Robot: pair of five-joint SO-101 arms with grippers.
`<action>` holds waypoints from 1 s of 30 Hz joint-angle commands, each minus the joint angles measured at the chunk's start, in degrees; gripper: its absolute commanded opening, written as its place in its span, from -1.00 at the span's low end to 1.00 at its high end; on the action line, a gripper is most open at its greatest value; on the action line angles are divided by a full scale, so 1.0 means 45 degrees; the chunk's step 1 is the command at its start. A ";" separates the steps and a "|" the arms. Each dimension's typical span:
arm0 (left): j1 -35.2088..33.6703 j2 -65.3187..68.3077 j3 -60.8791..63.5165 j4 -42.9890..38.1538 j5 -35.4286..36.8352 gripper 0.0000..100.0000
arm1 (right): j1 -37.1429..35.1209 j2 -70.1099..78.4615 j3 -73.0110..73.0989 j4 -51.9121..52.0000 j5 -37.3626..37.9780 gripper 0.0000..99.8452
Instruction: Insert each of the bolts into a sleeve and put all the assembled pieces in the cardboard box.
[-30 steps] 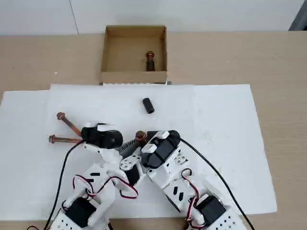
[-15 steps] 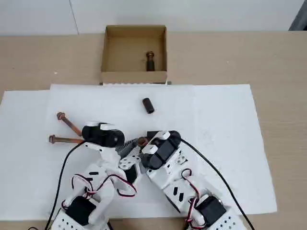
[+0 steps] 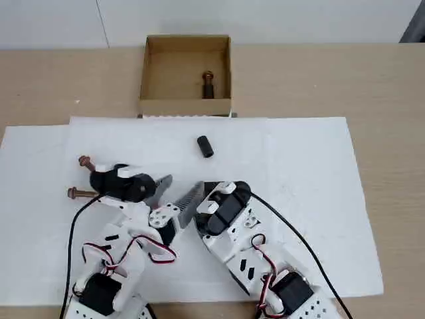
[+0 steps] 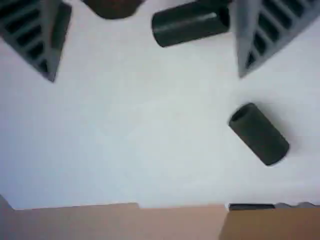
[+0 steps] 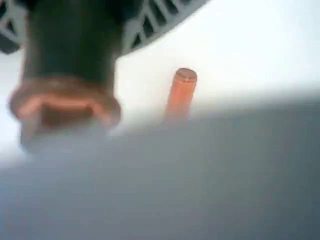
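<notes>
The left gripper (image 3: pixel 184 183) hung low over the middle of the white paper sheet (image 3: pixel 312 173) that covered the near part of the worktop (image 3: pixel 60 80). Its grey fingers (image 4: pixel 30 35) were spread wide and gripped nothing. In the left wrist view a loose, empty sleeve (image 4: pixel 190 22) lay in the gap between them, touching neither finger.

The right gripper (image 5: pixel 75 25) sat just beside the left one, also over the middle of the sheet. It was clamped on another sleeve, a dark tube with a bolt pushed through it. The coppery bolt head (image 5: pixel 65 105) was seated against the sleeve's end (the shaft itself was hidden inside).

Another loose sleeve (image 3: pixel 205 147) lay on its side near the middle of the sheet's far edge. It was well apart from both grippers and short of the cardboard box (image 3: pixel 153 73).

Two bare bolts lay near the sheet's left edge. The upper bolt (image 3: pixel 87 163) slanted under the left arm, and the lower bolt (image 3: pixel 81 193) lay roughly level, its shaft also running under that arm.

The cardboard box stood on the bare worktop, just beyond the sheet's far edge. One assembled piece (image 3: pixel 208 85) rested inside it, toward the right wall.
</notes>
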State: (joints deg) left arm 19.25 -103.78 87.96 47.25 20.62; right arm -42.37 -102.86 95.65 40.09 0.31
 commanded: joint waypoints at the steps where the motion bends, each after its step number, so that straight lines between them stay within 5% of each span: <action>1: -0.0332 -0.0078 -0.0791 0.0059 -0.0371 -0.83 | -0.0010 -0.0225 0.0176 -0.0186 -0.0098 -1.00; 3: -0.0449 -0.0078 -0.0928 0.0059 -0.0410 -1.00 | 0.0166 -0.0225 0.0176 -0.0205 -0.0117 -1.00; 13: -0.2833 -0.0059 0.0322 0.0078 -0.1250 -0.99 | 0.3116 -0.0205 -0.0039 -0.0010 -0.0156 -1.00; 22: -0.4747 -0.0059 0.1827 0.0977 -0.2110 -0.99 | 0.3175 0.0166 -0.3145 0.2315 -0.1231 -1.00; 30: -0.4767 -0.0059 0.1768 0.1055 -0.2149 -0.99 | 0.3175 0.6242 -0.7697 0.1631 -0.1074 -1.00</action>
State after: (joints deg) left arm -1.85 -103.78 96.48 51.82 11.38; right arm -28.57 -85.89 72.35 50.46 -4.62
